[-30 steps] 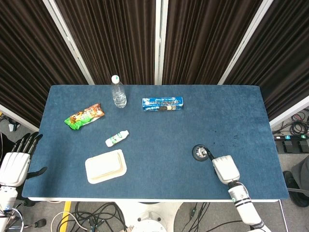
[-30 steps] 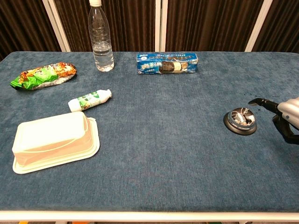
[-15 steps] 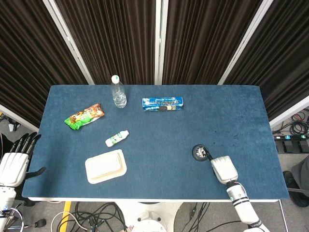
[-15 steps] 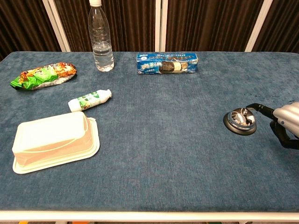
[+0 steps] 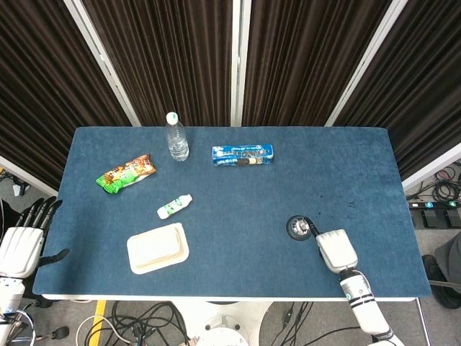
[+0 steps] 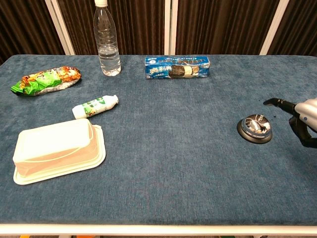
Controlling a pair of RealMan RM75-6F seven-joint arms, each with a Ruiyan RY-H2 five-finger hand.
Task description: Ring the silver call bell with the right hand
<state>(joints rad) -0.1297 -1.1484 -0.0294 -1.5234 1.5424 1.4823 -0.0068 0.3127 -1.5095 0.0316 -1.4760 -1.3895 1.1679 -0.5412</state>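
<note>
The silver call bell (image 5: 297, 228) (image 6: 254, 128) sits on its black base at the front right of the blue table (image 5: 238, 194). My right hand (image 5: 336, 249) (image 6: 302, 119) hovers just right of the bell and holds nothing. In the chest view one dark finger reaches out toward the bell, raised above it and to its right, not touching it. My left hand (image 5: 21, 245) hangs off the table's left front corner with its fingers apart and nothing in it; the chest view does not show it.
A water bottle (image 5: 176, 137) (image 6: 107, 42) and a blue cookie pack (image 5: 243, 154) (image 6: 177, 67) stand at the back. A green snack bag (image 5: 126, 173), a small white bottle (image 5: 174, 206) and a cream lidded container (image 5: 157, 247) lie on the left half.
Half a second ago the right hand's finger had dipped onto the bell's top. It has since lifted up and back to the right, off the bell. The left hand has not moved.
</note>
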